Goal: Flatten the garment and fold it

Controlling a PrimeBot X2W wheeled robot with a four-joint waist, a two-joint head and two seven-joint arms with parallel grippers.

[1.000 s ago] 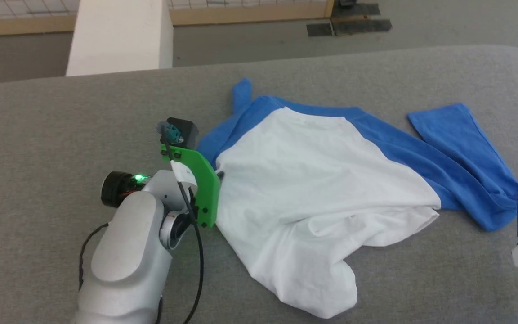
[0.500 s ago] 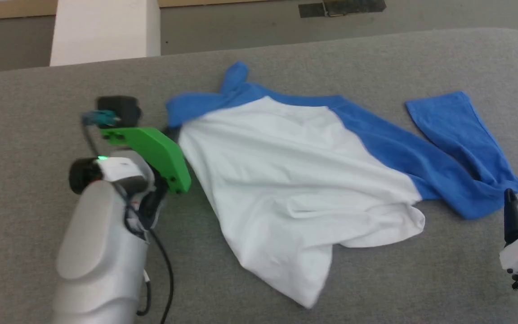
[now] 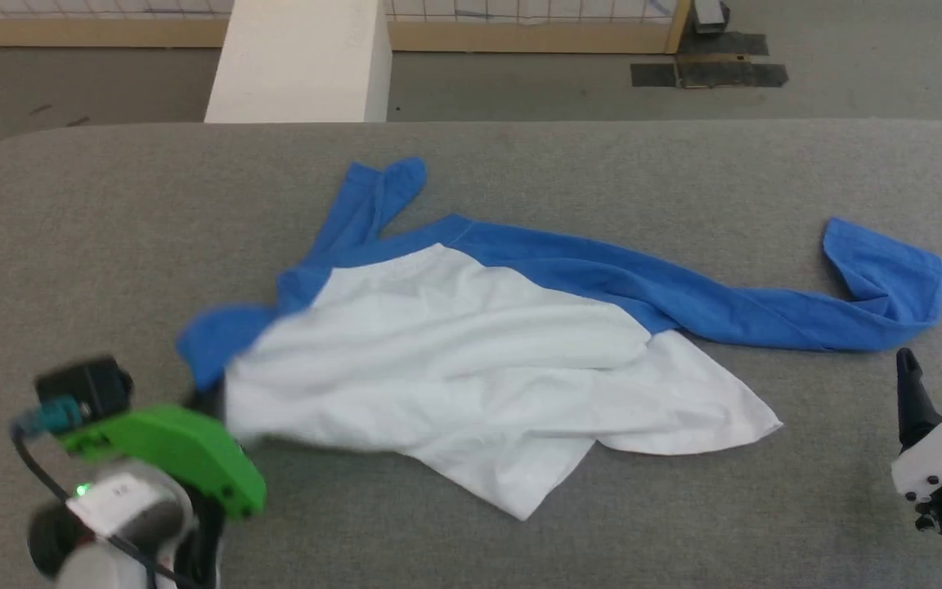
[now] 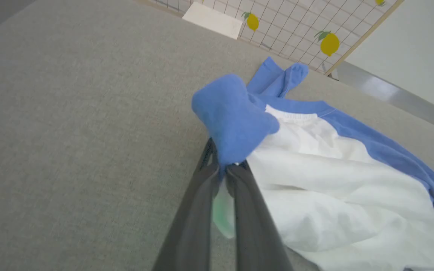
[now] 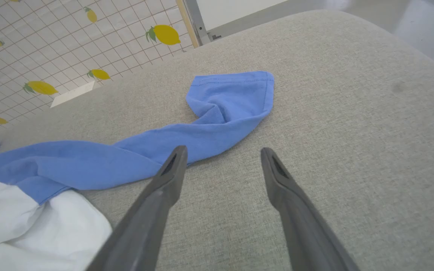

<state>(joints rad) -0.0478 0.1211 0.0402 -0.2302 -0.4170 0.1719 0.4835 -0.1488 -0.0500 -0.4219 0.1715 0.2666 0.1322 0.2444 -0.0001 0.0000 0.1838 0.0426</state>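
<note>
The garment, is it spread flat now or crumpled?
Crumpled. The garment has a wrinkled white body, one blue sleeve bunched in the left gripper, the other twisted.

The left pincer (image 4: pixel 222 167) and right pincer (image 5: pixel 223 149) have long dark-grey fingers. A green plate (image 3: pixel 168 454) carries, at ten o'clock, a black camera block (image 3: pixel 87 383) with a teal plug (image 3: pixel 52 415). The white housing (image 3: pixel 941 458) shows dark screws.

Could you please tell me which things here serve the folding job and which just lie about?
Job: soft white raglan shirt with blue sleeves; left gripper, jaws shut on it; right gripper, jaws open.
Lying about: white square pillar; lemon-patterned grid panel.
</note>
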